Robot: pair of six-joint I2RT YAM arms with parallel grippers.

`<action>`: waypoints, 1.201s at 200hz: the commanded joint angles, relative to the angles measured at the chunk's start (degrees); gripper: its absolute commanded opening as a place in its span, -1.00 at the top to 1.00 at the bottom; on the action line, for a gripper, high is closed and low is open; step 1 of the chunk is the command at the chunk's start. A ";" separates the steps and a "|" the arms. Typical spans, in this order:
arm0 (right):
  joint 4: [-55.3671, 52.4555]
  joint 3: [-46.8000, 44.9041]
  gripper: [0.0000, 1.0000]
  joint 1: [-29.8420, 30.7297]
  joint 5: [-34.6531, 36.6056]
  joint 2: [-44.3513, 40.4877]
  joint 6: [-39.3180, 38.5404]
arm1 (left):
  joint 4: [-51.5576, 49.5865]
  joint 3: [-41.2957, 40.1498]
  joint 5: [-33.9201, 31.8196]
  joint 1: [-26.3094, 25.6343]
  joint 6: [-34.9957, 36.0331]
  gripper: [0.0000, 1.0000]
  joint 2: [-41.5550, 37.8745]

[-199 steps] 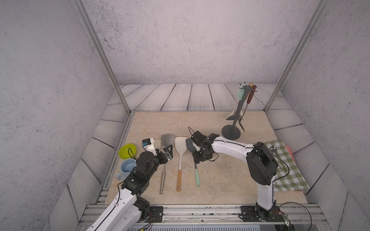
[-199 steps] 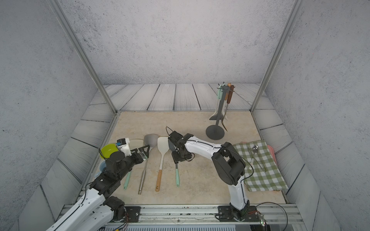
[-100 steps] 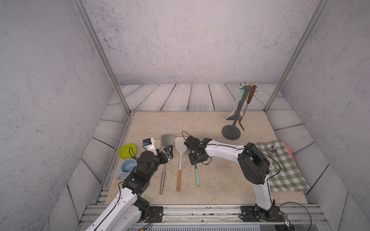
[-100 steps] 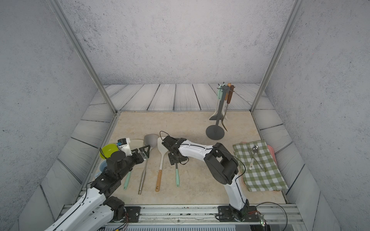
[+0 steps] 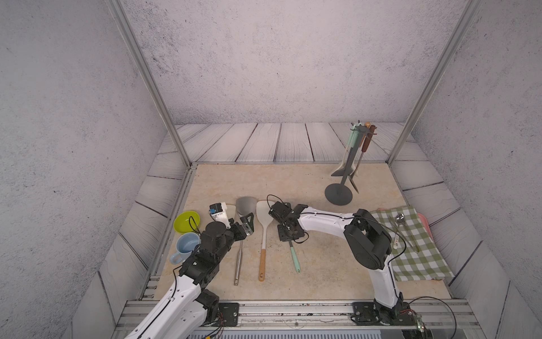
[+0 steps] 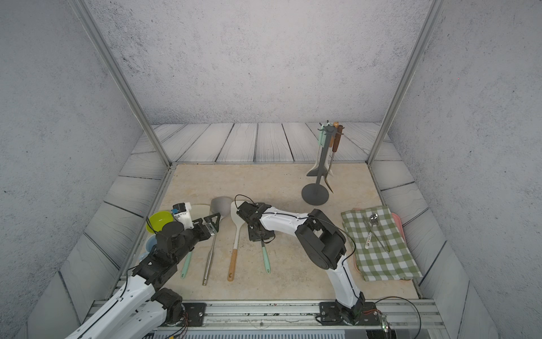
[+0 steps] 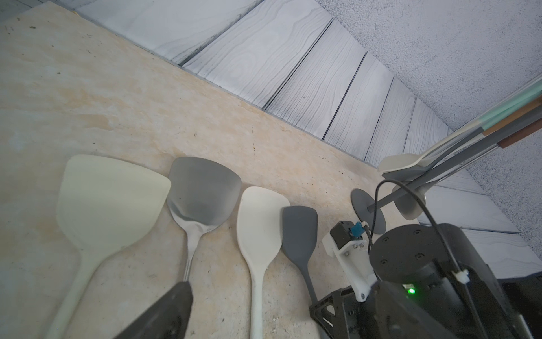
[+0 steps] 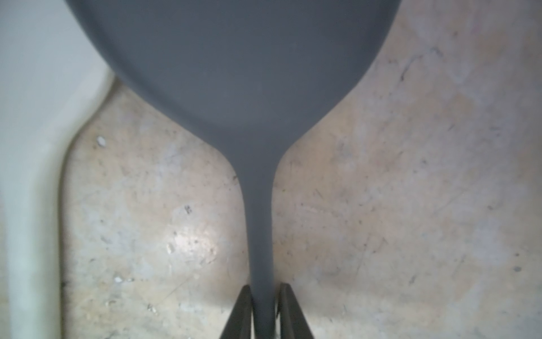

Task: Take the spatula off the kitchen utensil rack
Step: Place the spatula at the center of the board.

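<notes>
The kitchen utensil rack (image 5: 349, 164) (image 6: 322, 158) stands at the back right. A cream spatula with a mint handle (image 5: 340, 170) and other utensils hang from its hooks. A dark grey spatula (image 7: 299, 232) (image 8: 234, 73) lies flat on the table, its mint handle (image 5: 294, 258) pointing to the front. My right gripper (image 5: 289, 232) (image 8: 264, 296) is down at the table, shut on this spatula's thin neck. My left gripper (image 5: 247, 223) (image 6: 212, 223) hovers open over the steel spatula's shaft (image 5: 240, 255), holding nothing.
Beside the grey spatula lie a cream spatula with a wooden handle (image 5: 263, 234), a steel one (image 7: 202, 190) and a wide cream one (image 7: 108, 199). A green bowl (image 5: 186, 221) and a blue mug (image 5: 187, 246) sit at the left edge. A checked cloth (image 5: 410, 243) with a spoon lies right.
My right gripper has slid a little toward the front along the grey spatula and its jaws have closed on the neck. The left arm has not moved.
</notes>
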 commanded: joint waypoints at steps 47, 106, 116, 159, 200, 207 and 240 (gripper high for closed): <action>-4.40 -1.77 1.00 0.97 3.11 -0.66 13.40 | 1.68 -0.74 0.42 -0.19 0.13 -0.98 -0.09; -5.54 1.60 1.00 2.22 2.32 0.43 16.28 | 1.17 -0.74 0.10 -0.19 0.26 -0.99 -0.98; -5.41 1.96 1.00 2.54 2.06 0.58 16.41 | 1.01 -0.75 0.14 -0.17 0.23 -0.98 -1.30; -5.32 2.68 1.00 3.63 2.49 0.81 16.46 | 0.83 -0.74 0.11 -0.19 0.18 -0.98 -1.90; -5.24 3.60 1.00 3.89 2.67 1.79 15.96 | 0.76 -0.77 0.16 -0.19 0.22 -0.98 -2.17; -5.06 3.81 1.00 3.81 2.53 2.13 15.69 | 0.75 -0.82 0.14 -0.19 0.15 -0.98 -2.18; -4.41 5.14 0.94 3.84 2.23 3.59 14.65 | 0.77 -0.74 0.15 -0.19 0.24 -0.98 -2.04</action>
